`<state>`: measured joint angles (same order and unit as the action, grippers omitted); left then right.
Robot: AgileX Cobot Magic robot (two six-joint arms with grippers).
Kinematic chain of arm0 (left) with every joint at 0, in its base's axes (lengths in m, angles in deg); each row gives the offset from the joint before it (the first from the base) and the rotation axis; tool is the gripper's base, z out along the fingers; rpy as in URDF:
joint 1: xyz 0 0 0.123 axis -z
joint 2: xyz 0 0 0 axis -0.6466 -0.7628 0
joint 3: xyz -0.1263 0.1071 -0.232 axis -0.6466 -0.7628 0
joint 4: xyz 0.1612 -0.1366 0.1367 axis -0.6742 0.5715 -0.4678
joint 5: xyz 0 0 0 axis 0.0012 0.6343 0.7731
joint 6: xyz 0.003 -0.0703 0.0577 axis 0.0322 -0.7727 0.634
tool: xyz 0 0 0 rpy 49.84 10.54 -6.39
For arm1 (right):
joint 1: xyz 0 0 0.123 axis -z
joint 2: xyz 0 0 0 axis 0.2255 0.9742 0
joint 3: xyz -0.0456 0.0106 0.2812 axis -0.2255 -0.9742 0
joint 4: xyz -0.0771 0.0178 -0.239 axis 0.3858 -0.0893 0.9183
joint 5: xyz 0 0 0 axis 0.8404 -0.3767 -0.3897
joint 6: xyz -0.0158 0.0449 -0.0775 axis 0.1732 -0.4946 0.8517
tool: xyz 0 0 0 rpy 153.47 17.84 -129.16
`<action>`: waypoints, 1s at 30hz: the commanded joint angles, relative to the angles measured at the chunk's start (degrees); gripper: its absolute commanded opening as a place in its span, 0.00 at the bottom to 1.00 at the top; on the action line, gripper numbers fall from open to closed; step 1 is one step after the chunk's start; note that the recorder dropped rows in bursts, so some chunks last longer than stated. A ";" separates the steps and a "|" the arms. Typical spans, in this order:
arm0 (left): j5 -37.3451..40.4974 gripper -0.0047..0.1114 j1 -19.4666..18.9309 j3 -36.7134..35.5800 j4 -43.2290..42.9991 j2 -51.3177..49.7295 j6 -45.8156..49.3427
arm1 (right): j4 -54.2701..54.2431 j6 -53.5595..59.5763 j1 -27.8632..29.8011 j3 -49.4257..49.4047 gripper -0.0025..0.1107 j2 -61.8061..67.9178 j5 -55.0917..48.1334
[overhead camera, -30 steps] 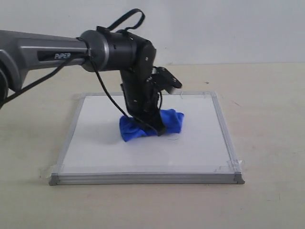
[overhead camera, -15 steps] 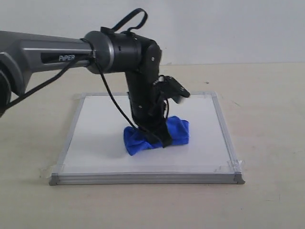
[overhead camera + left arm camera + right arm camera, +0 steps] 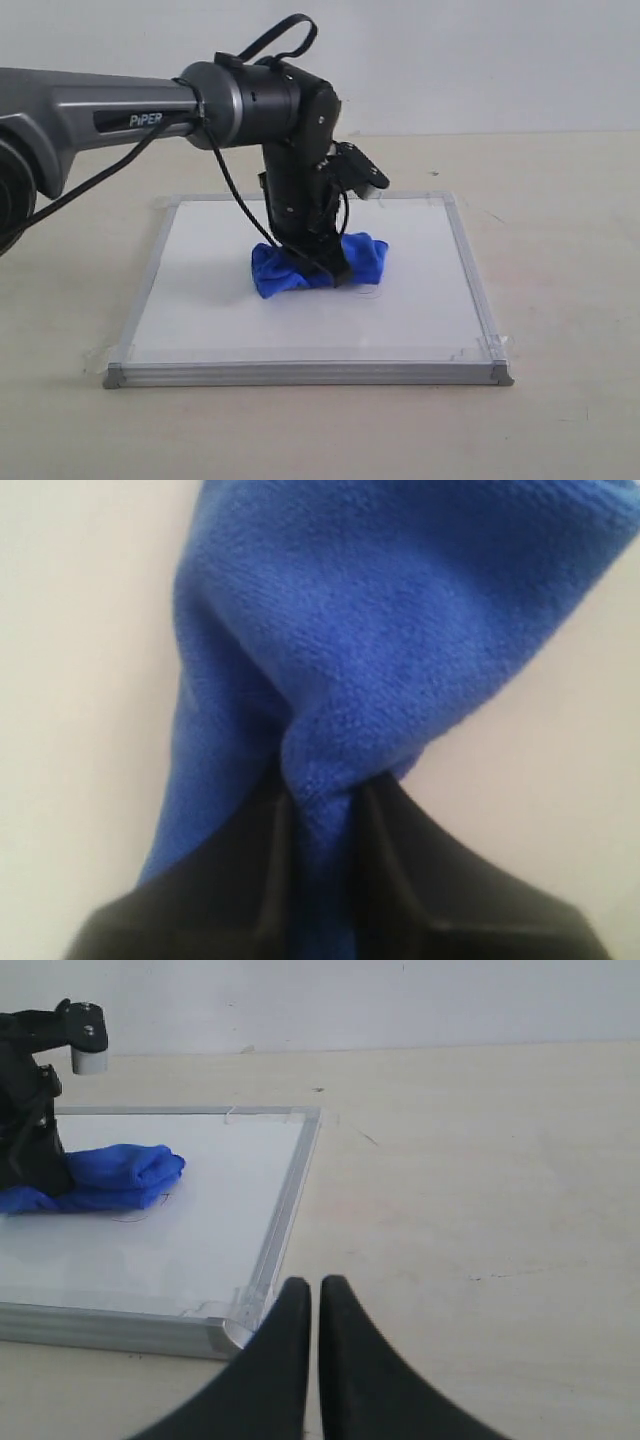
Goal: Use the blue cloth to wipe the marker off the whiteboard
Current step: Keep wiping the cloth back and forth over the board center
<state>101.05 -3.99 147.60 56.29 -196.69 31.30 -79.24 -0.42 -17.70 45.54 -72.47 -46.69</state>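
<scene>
The whiteboard lies flat on the table, silver frame all round. My left gripper points down onto it and is shut on the blue cloth, which is pressed against the board near its middle. Up close, the cloth is pinched between the black fingers of the left gripper. A faint thin trace of the marker shows just in front of the cloth, and again as a marker line beside the cloth. My right gripper hovers shut and empty off the board's corner; the exterior view does not show it.
Beige table surrounds the board on every side. Clear tape bits hold the board's corners. The left arm's long grey link reaches in from the left above the table. A pale wall stands behind.
The left gripper dragged the cloth toward the board's front edge and slightly right, then back to near where it was a second ago. The faint marker trace shows again in front of the cloth.
</scene>
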 commanded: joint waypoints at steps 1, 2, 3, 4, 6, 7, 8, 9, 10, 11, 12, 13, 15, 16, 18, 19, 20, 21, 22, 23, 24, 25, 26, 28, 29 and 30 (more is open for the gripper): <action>-0.15 0.08 -2.00 1.27 1.11 -2.04 -3.96 | 0.07 0.14 0.15 0.02 0.02 -0.29 0.38; -0.15 0.08 -1.86 1.27 2.77 -2.71 -3.61 | 0.07 0.14 0.15 0.02 0.02 -0.29 0.38; -0.15 0.08 -1.41 1.27 4.36 -3.05 -2.64 | 0.07 0.14 0.15 0.02 0.02 -0.29 0.38; -0.01 0.08 -0.72 1.27 5.91 -3.46 -0.88 | 0.07 0.14 0.15 0.02 0.02 -0.29 0.38; 0.83 0.08 1.08 1.27 9.01 -4.04 2.73 | 0.07 0.14 0.15 0.02 0.02 -0.29 0.38; 1.50 0.08 1.85 1.27 9.80 -4.30 3.76 | 0.07 0.14 0.15 0.02 0.02 -0.29 0.38; 2.21 0.08 3.11 1.27 10.61 -4.30 4.92 | 0.07 0.14 0.15 0.02 0.02 -0.29 0.38; 2.77 0.08 3.98 1.27 10.88 -4.30 5.81 | 0.07 0.14 0.15 0.02 0.02 -0.29 0.38; 3.40 0.08 5.03 1.27 11.20 -4.30 6.76 | 0.07 0.14 0.15 0.02 0.02 -0.29 0.38; 4.06 0.08 5.88 1.27 11.97 -4.30 7.99 | 0.07 0.14 0.15 0.02 0.02 -0.29 0.38; 4.46 0.08 6.52 1.27 12.84 -4.30 9.22 | 0.07 0.14 0.15 0.02 0.02 -0.29 0.38; 4.90 0.08 7.15 1.27 14.03 -4.30 10.71 | 0.07 0.14 0.15 0.02 0.02 -0.29 0.38; 2.77 0.08 7.76 1.27 14.67 -4.30 11.11 | 0.07 0.14 0.15 0.02 0.02 -0.29 0.38; 1.04 0.08 7.76 1.27 14.40 -4.30 10.64 | 0.07 0.14 0.15 0.02 0.02 -0.29 0.38; -1.06 0.08 6.95 1.78 11.98 -4.30 9.60 | 0.07 0.14 0.15 0.02 0.02 -0.29 0.38; -2.05 0.08 5.70 3.00 8.96 -4.86 6.72 | 0.07 0.14 0.15 0.02 0.02 -0.29 0.38; -2.05 0.08 4.74 4.02 7.20 -5.28 4.84 | 0.07 0.14 0.15 0.02 0.02 -0.29 0.38; -1.83 0.08 2.60 6.45 4.72 -6.41 0.42 | 0.07 0.14 0.15 0.02 0.02 -0.29 0.38; -1.47 0.08 1.71 7.45 3.64 -6.99 -1.39 | 0.07 0.14 0.15 0.02 0.02 -0.29 0.38; -0.79 0.08 -0.62 9.43 2.53 -8.18 -4.94 | 0.07 0.14 0.15 0.02 0.02 -0.29 0.38; 0.06 0.08 -1.67 10.33 2.15 -8.93 -7.13 | 0.07 0.14 0.15 0.02 0.02 -0.29 0.38; 1.46 0.08 -2.03 10.73 2.15 -9.52 -7.97 | 0.07 0.14 0.15 0.02 0.02 -0.29 0.38; 2.83 0.08 -2.03 10.71 2.15 -9.94 -7.83 | 0.07 0.14 0.15 0.02 0.02 -0.29 0.38; 7.60 0.08 0.54 10.71 3.64 -10.45 -1.98 | 0.07 0.14 0.15 0.02 0.02 -0.29 0.38; 9.06 0.08 1.62 10.71 4.33 -10.45 -0.54 | 0.07 0.14 0.15 0.02 0.02 -0.29 0.38; 9.46 0.08 3.98 10.71 6.14 -10.22 3.03 | 0.07 0.14 0.15 0.02 0.02 -0.29 0.38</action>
<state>104.34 -2.86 159.59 60.52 -204.42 29.73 -79.24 -0.42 -17.70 45.54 -72.47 -46.69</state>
